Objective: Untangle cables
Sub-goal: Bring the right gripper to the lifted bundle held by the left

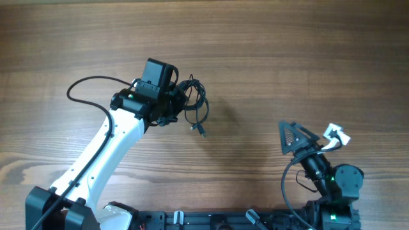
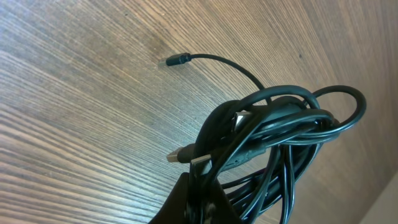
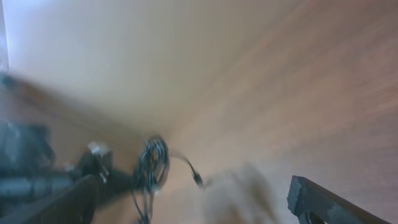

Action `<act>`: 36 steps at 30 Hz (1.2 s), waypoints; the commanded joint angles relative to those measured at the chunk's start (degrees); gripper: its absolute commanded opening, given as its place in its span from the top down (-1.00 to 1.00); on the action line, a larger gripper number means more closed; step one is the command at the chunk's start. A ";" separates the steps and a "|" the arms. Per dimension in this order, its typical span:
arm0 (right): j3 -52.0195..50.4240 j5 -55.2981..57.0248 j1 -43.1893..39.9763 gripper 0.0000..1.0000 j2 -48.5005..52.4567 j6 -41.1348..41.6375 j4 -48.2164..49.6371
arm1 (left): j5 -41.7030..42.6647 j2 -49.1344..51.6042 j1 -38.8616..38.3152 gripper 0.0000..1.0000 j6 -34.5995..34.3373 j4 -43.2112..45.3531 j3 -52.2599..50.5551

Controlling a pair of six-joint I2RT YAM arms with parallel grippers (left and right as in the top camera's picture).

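Above the table (image 1: 287,51), the left gripper (image 1: 177,102) pinches the cables (image 1: 197,105), while the right gripper (image 1: 299,136) holds its jaws spread.

The cables (image 1: 193,103) bunch at the tip of the left gripper (image 1: 177,103), left of the middle of the table (image 1: 287,51). One plug end (image 1: 201,132) trails from the bunch toward the near edge. The right gripper (image 1: 313,137) sits well apart from them, at the near right.
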 commanded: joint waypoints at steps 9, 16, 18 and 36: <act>18.16 -12.59 0.35 -1.00 25.51 -14.45 -7.30 | 0.28 -0.63 0.33 0.92 9.79 2.34 0.74; 21.22 -28.26 1.64 -0.86 40.87 2.10 14.01 | 3.32 -0.63 0.15 0.92 -13.86 2.32 0.74; 21.22 -29.55 4.20 -0.75 44.46 3.67 21.57 | 6.58 -0.63 0.13 0.92 -22.60 2.29 0.74; 21.22 3.72 36.61 -0.68 67.30 55.06 29.33 | 1.73 -0.63 -0.35 0.92 -44.96 1.75 0.74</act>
